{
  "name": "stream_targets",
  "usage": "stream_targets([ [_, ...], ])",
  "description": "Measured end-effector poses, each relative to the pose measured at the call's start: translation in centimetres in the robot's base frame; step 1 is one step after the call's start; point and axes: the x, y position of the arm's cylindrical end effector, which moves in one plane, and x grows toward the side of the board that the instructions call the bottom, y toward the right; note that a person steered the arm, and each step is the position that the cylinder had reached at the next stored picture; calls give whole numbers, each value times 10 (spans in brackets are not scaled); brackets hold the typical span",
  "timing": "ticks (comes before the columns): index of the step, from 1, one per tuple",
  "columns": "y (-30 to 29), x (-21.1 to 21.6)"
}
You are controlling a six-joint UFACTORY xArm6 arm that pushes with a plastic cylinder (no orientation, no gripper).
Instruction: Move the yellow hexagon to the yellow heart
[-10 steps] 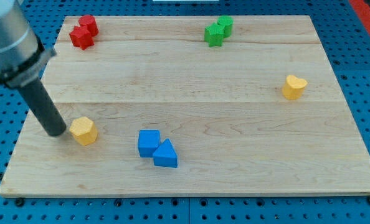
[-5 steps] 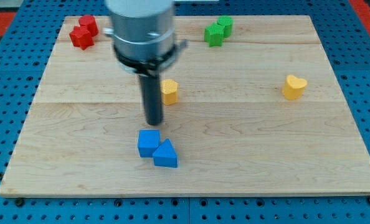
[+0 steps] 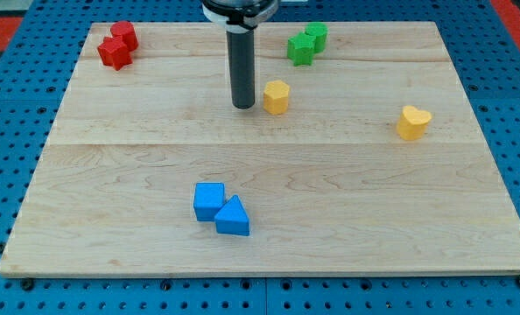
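Note:
The yellow hexagon (image 3: 277, 96) sits on the wooden board (image 3: 330, 201), a little above the board's middle. My tip (image 3: 243, 105) rests on the board just to the hexagon's left, a small gap apart. The yellow heart (image 3: 412, 122) lies near the view's right edge of the board, well to the right of the hexagon and slightly lower.
Two red blocks (image 3: 117, 45) sit together at the view's top left. Two green blocks (image 3: 306, 42) sit together at the top, just above and right of the hexagon. A blue cube (image 3: 209, 200) and a blue triangle (image 3: 234, 217) touch near the bottom centre.
The yellow hexagon has been pushed from the lower left up and to the right, to above the board's middle. My tip has travelled with it and stays just to its left.

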Motion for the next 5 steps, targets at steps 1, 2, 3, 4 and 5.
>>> stream_targets([
  [1,101,-14],
  [2,179,-9],
  [3,206,5],
  [4,204,9],
  [5,193,-6],
])
